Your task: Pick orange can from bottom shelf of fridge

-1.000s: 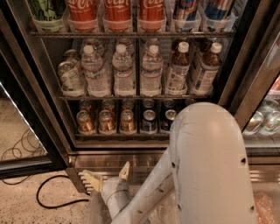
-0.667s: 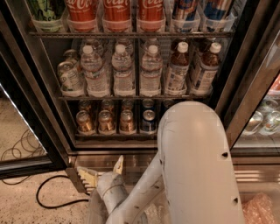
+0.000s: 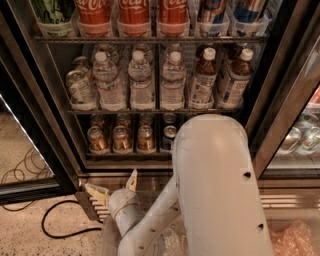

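Note:
The fridge [image 3: 45, 100] stands open in front of me. Its bottom shelf [image 3: 125, 155] is a dark wire rack holding rows of short orange cans [image 3: 121, 138], with blue cans [image 3: 169, 134] to their right. My gripper [image 3: 114, 187] is below the shelf, in front of the steel base grille and under the left orange cans. Its two pale fingers [image 3: 95, 192] are spread open and hold nothing. My large white arm link [image 3: 220, 190] hides the right part of the bottom shelf.
Water bottles [image 3: 140, 80] and brown-drink bottles [image 3: 202, 82] fill the rack above, and red cola cans [image 3: 132, 15] the top one. A black cable [image 3: 60, 227] lies on the floor at left. The open glass door [image 3: 25, 145] is at left, and a second cooler [image 3: 300, 135] at right.
My arm's big white link has swung left and covers more of the blue cans. The gripper has shifted slightly left and upward, still open and empty.

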### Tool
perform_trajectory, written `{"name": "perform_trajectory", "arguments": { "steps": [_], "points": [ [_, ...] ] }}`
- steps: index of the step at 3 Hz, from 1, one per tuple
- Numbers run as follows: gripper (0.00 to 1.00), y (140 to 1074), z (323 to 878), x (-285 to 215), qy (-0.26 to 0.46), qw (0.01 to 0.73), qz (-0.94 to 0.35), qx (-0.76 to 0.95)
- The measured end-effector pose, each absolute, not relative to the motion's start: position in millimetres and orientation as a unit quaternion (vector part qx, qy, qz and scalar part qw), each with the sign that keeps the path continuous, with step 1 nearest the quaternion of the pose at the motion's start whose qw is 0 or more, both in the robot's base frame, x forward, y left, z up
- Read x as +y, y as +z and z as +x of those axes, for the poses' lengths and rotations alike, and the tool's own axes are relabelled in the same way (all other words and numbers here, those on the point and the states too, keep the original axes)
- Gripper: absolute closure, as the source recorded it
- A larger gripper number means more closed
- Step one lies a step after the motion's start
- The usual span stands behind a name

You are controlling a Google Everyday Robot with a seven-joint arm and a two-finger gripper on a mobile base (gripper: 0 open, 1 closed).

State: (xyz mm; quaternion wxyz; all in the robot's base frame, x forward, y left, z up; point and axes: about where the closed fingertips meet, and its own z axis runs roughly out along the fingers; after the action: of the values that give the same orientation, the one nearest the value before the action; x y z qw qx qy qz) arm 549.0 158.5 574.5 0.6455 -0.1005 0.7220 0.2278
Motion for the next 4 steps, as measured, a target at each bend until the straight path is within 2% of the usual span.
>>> {"name": "perform_trajectory", "arguments": {
  "steps": [2, 4],
  "points": [
    [0.0, 576, 560, 156, 0.21, 0.657, -0.094, 0.718],
    [0.0, 582, 580, 134, 0.161, 0.691, -0.097, 0.698]
  ]
}}
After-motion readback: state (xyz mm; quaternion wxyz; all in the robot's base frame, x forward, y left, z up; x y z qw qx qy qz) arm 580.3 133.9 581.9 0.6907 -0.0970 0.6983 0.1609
